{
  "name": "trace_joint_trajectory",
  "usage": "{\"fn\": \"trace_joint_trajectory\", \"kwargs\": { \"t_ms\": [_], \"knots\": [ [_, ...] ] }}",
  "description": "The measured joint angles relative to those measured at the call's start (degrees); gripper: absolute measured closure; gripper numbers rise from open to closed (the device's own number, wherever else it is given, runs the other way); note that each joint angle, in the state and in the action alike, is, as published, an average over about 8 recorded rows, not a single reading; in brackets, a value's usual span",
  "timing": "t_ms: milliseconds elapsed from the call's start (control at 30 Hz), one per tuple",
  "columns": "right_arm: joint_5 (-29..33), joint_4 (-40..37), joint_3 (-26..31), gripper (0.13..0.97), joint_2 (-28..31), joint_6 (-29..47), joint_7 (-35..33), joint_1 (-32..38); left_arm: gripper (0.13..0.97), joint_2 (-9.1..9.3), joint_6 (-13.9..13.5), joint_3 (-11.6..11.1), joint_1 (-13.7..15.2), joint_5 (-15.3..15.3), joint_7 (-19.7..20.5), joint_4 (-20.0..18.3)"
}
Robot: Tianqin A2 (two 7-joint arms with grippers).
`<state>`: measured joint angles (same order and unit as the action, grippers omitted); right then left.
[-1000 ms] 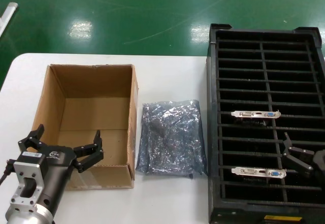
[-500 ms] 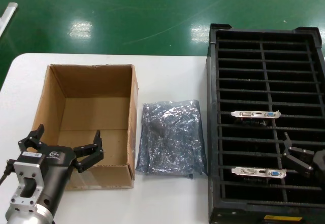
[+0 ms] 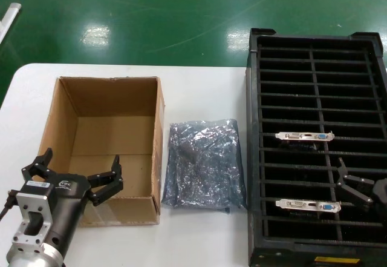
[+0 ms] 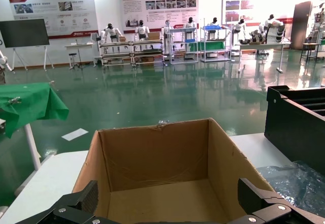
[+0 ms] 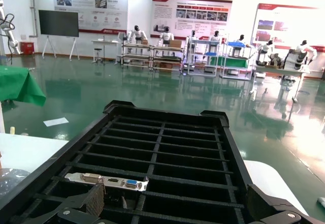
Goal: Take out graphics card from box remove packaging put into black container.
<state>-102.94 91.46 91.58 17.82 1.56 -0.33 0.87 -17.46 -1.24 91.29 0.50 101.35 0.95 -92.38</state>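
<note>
Free room and obstacles. The box, open-topped with a bare floor, admits entry from above; its walls bar sideways approach. The packaging fills the table strip at its 3 o'clock. In the black container, two graphics cards occupy slots; ribs divide the others.

I saw the brown box open on the table; crinkled silver packaging lay just beside it; two graphics cards stood slotted in the black container.
</note>
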Motion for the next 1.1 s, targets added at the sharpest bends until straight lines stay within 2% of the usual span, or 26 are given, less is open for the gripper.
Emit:
{"fn": "trace_joint_trajectory", "kwargs": {
  "t_ms": [1100],
  "knots": [
    [0.0,0.0,0.0,0.129,0.0,0.0,0.0,0.0,0.132,0.00,0.0,0.0,0.0,0.0,0.0,0.0]
  ]
}}
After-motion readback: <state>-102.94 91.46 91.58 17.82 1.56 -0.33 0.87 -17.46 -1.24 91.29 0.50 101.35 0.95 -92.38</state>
